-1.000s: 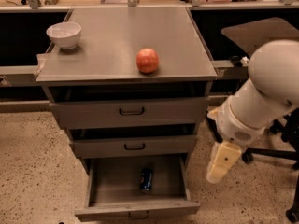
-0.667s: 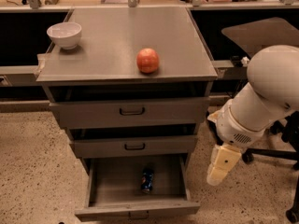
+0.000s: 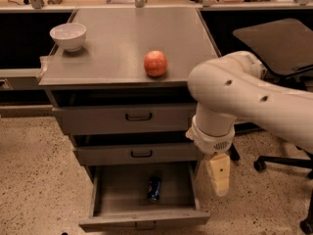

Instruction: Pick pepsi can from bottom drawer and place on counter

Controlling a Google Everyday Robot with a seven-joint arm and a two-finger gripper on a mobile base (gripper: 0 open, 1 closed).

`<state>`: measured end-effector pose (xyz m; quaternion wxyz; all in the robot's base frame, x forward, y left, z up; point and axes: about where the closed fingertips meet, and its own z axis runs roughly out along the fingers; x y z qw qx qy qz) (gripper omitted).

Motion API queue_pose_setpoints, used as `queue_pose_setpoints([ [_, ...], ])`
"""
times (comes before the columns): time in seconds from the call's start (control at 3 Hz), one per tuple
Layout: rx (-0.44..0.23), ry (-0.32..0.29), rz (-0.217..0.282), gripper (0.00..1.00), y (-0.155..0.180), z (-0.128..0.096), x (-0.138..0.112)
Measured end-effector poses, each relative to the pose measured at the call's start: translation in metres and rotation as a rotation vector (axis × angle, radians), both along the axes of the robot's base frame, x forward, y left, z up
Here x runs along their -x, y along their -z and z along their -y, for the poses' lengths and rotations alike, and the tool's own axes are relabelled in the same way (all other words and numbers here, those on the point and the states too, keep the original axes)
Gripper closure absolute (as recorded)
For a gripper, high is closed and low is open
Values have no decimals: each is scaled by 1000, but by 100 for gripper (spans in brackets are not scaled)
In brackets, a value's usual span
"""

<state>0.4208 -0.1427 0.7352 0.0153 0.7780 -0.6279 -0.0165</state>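
Note:
The bottom drawer (image 3: 117, 213) is pulled open. The pepsi can (image 3: 154, 188), small and blue, lies inside it near the middle. The counter (image 3: 127, 38) is the grey top of the cabinet. My gripper (image 3: 219, 175) hangs from the white arm at the drawer's right side, just outside its right wall and above floor level, to the right of the can. Only a cream finger shows, pointing down.
A red-orange apple (image 3: 155, 63) sits at the counter's front right. A white bowl (image 3: 68, 35) sits at its back left. The two upper drawers (image 3: 132, 117) are slightly ajar. A dark brown office chair on a wheeled base is at the right.
My arm has swung left toward the cabinet, so the gripper now hangs beside the open bottom drawer's right wall. The can, apple and bowl have not moved.

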Motion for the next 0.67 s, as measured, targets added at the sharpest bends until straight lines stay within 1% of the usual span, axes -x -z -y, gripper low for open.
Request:
queue_pose_setpoints([
  [0.33, 152, -385, 84, 0, 17, -3, 2],
  [0.67, 141, -396, 75, 0, 17, -3, 2],
])
